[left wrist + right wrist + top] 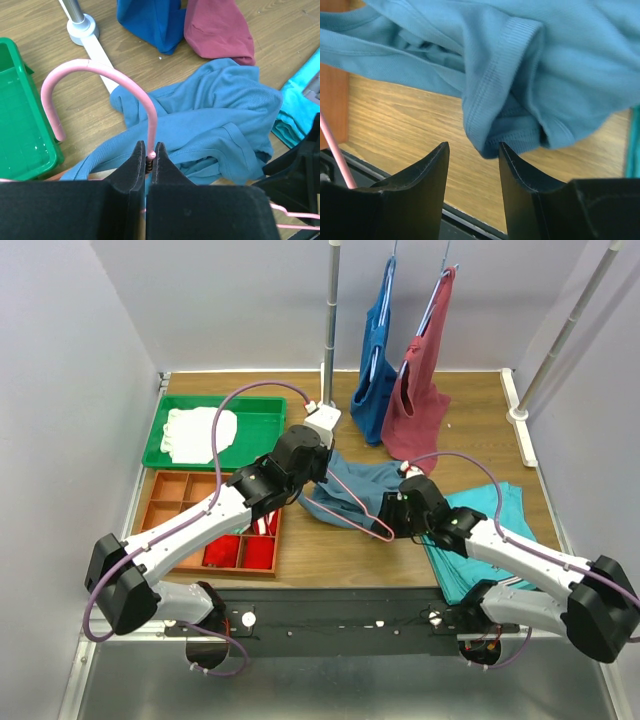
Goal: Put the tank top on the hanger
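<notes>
Left wrist view: shows left gripper pinched shut on the hanger, right at the twisted neck below the hook. Holds it w/ hook arching up and over toward the desk's far-left corner. Puts the tank top crumpled around mid-desk, just past the hook, one strap trailing back beside the fingers.

Judging by the folds: soft, light, limp knit. Likely to sag & bunch, no shape of its own. Best taken by a ribbed armhole hem or strap, not the body; gives a firmer edge and opens the hole for the wire. As for the hanger: thin, stiff, prob. a bit springy; could swivel in the pads if pushed sideways.

Right wrist view: shows right gripper w/ jaws apart, nothing clamped, a ribbed hem fold hanging at the mouth of the gap. Can't tell if touching.

Top external: has L arm stretched from near-left corner to mid-desk, wrist tipped down; R arm low, in from near-right corner across the teal cloth, aimed at the top's near edge.
</notes>
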### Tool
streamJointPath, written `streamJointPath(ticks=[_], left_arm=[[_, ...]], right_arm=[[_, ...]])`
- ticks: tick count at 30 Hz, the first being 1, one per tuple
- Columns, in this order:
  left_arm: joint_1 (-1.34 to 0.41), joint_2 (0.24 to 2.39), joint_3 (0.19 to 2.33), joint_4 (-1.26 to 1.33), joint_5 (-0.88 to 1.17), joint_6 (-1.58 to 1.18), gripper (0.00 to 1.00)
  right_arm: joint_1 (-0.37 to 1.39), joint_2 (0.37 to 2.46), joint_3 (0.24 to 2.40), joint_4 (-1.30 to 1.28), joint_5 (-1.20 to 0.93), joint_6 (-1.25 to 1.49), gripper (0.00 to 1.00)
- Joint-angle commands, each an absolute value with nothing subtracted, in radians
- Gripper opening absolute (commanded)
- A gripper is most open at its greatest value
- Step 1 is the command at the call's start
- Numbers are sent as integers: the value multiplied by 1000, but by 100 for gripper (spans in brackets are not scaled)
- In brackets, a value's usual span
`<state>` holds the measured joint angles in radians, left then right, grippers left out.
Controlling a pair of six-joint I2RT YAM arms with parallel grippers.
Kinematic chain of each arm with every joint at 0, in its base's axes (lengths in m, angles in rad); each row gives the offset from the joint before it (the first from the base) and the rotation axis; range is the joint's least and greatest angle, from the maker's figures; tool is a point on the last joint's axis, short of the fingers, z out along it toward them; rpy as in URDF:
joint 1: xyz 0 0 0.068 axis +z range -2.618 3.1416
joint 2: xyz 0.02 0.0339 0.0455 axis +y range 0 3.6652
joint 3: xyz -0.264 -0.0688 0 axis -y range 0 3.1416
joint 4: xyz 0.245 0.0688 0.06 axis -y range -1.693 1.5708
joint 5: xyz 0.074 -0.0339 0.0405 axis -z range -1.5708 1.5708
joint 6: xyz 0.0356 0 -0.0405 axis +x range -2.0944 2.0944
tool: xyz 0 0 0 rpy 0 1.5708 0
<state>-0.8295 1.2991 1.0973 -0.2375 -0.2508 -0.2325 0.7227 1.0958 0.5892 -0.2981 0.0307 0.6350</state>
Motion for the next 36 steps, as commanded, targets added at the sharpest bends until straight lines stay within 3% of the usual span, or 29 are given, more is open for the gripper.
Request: streamJointPath(ticks=[1, 6, 10, 14, 27, 36], left_arm=[[-838, 1264, 1088, -235, -279, -225, 0], [-838, 1264, 1089, -236, -290, -225, 0], [-838, 1262, 1097, -232, -316, -227, 0], [-838, 1267, 1098, -239, -400, -242, 0], [-835, 1293, 1063, -193, -607, -311, 0], [-834, 1347, 1103, -199, -653, -356, 0]], right_arm=[[729, 1146, 566, -170, -31, 649, 52], [726, 1186, 563, -167, 53, 650, 47], [726, 1161, 600, -216, 127, 632, 18], [713, 1094, 649, -308, 204, 630, 2], [667, 917, 784, -566, 238, 609, 1], [667, 867, 844, -591, 115, 600, 1]])
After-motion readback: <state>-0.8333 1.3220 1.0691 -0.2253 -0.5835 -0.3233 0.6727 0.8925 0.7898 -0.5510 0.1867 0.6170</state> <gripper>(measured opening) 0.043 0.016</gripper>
